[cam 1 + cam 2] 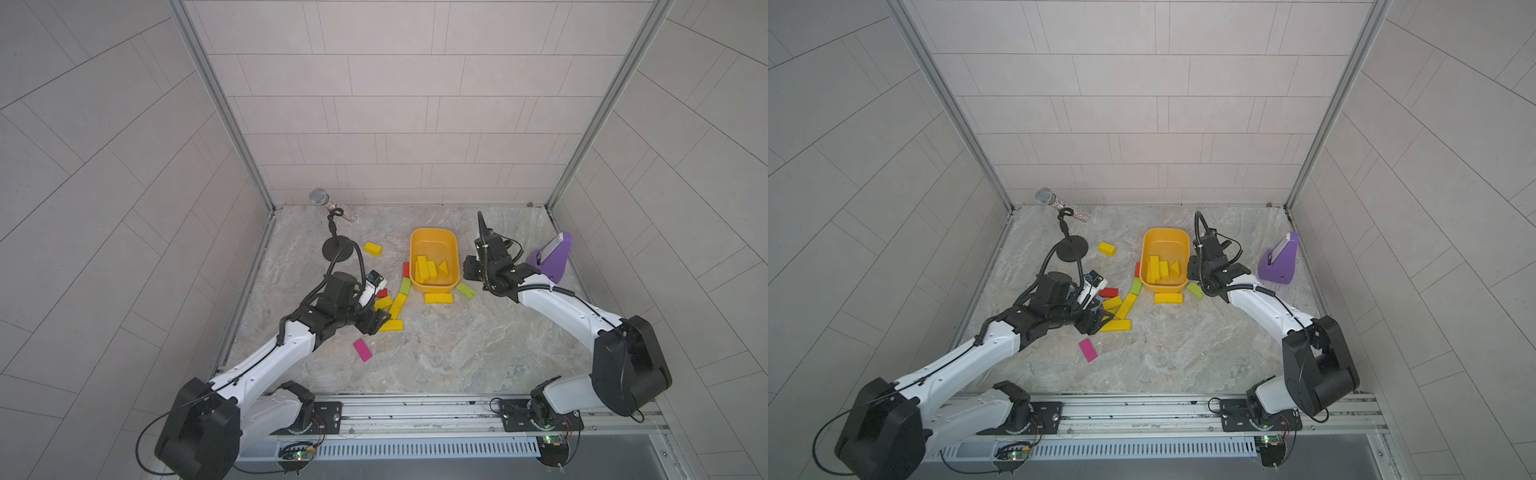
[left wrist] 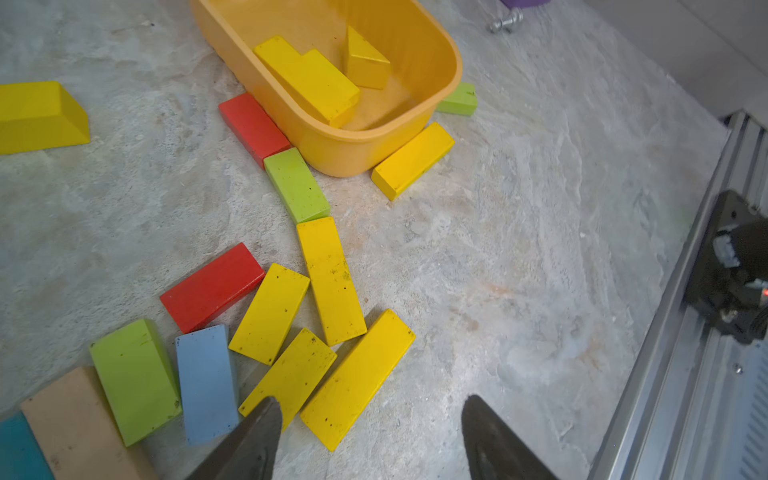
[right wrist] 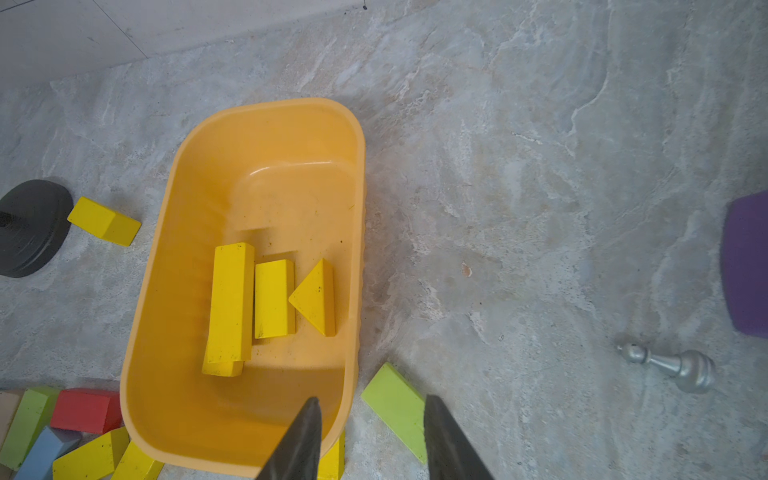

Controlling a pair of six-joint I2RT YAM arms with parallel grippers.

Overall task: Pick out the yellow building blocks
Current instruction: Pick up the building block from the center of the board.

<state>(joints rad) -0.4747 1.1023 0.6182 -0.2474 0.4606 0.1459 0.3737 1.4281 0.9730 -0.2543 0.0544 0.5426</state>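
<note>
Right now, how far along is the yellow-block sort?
Done: three yellow bars and the triangular wedge lie in the orange-yellow tub. In hand: nothing; left hand open over the four-bar cluster, right hand open at the tub rim. Left: those four, the bar against the tub, the block by the microphone stand.

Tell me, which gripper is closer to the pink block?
Left. The left gripper sits close beside the pink block; the right gripper is far off, beside the orange-yellow tub.
</note>
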